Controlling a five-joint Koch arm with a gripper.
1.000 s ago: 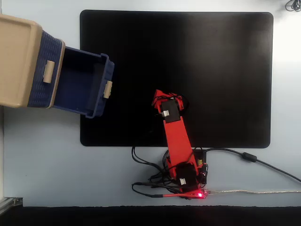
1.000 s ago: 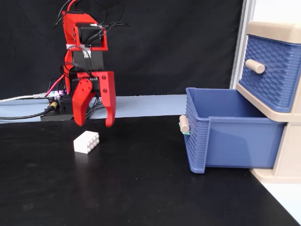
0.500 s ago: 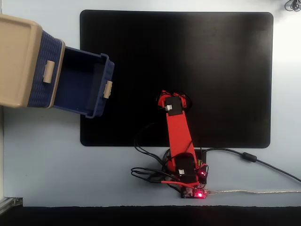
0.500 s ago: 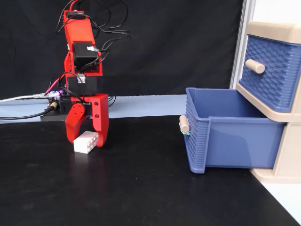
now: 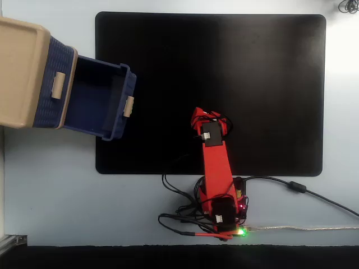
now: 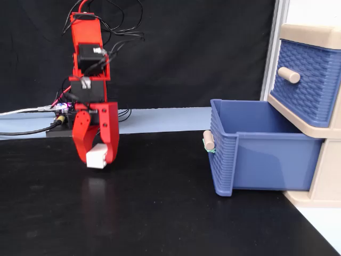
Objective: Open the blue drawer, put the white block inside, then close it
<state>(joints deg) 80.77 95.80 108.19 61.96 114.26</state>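
1. White block (image 6: 97, 157) sits pinched between the red jaws of the gripper (image 6: 99, 158), held just above the black mat (image 6: 160, 213) on the surface, well apart from the cabinet.
2. The blue drawer (image 6: 266, 154) is pulled far out of the beige cabinet (image 6: 330, 176); its open cavity shows in both fixed views, and it looks empty (image 5: 92, 95).
3. The upper navy drawer (image 6: 309, 80) is closed, its round handle (image 6: 287, 74) jutting over the rear of the open drawer.
4. Judged from this, opening is done; carrying and dropping the block remain, then closing.
5. Risk: the block appears held near its upper part, with its lower part below the jaw tips, so a quick swing could let it slip onto the mat.
6. Risk: a low approach could knock the drawer's front wall or its small handle (image 6: 209, 141) and push the drawer askew or shut.
7. Risk: releasing too early would bounce the block off the rim.
8. Hidden: in the top-down fixed view the arm (image 5: 213, 162) covers part of the gripper and most of the block.
9. The drawer's floor is not visible from the side, and the cabinet is cut off at both frames' edges.
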